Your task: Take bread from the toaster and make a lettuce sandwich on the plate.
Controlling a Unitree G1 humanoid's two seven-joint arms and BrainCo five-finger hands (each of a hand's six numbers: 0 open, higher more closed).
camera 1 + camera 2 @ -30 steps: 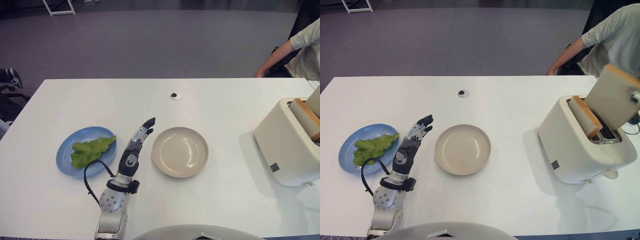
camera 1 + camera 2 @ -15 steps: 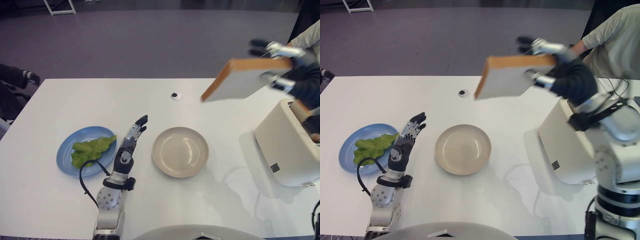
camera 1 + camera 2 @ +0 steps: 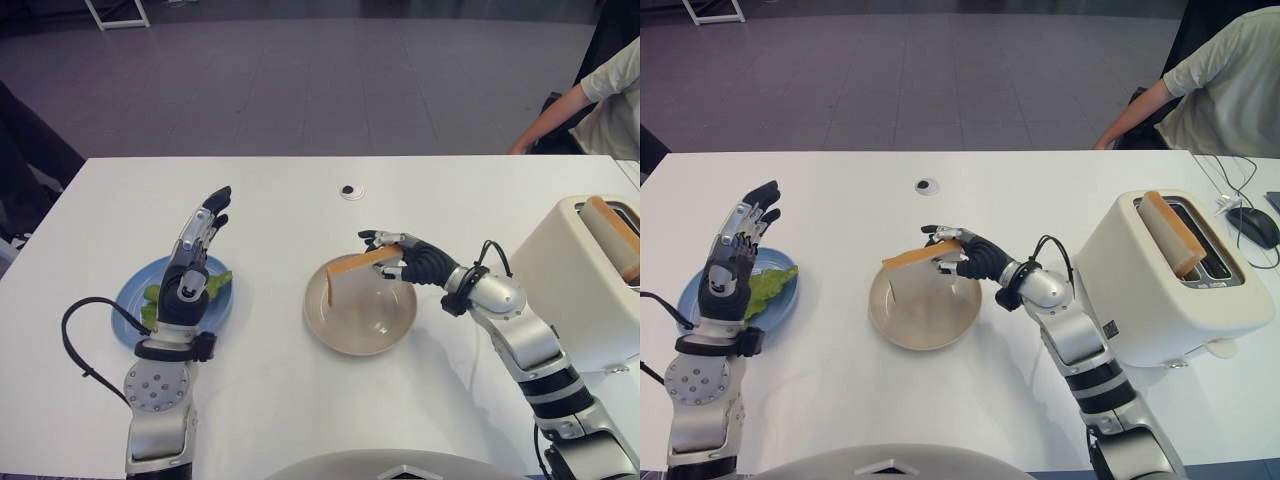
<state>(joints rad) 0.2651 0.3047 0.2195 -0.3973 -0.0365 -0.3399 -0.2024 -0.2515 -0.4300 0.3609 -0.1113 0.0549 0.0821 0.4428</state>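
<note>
A white tabletop (image 3: 300,400) spanned the view from side to side, its far edge running straight across the scene. Toward the middle of that far side lay a small round white disc (image 3: 351,191) with a dark centre, flat on the surface and well apart from everything else. Beyond the far edge stretched a grey floor (image 3: 320,80). On it, at the top left corner, stood the legs of a white frame (image 3: 118,14), cut off by the edge of the view. At the right end of the tabletop rested a dark computer mouse (image 3: 1252,227), with thin cables (image 3: 1215,183) trailing just beside it.
</note>
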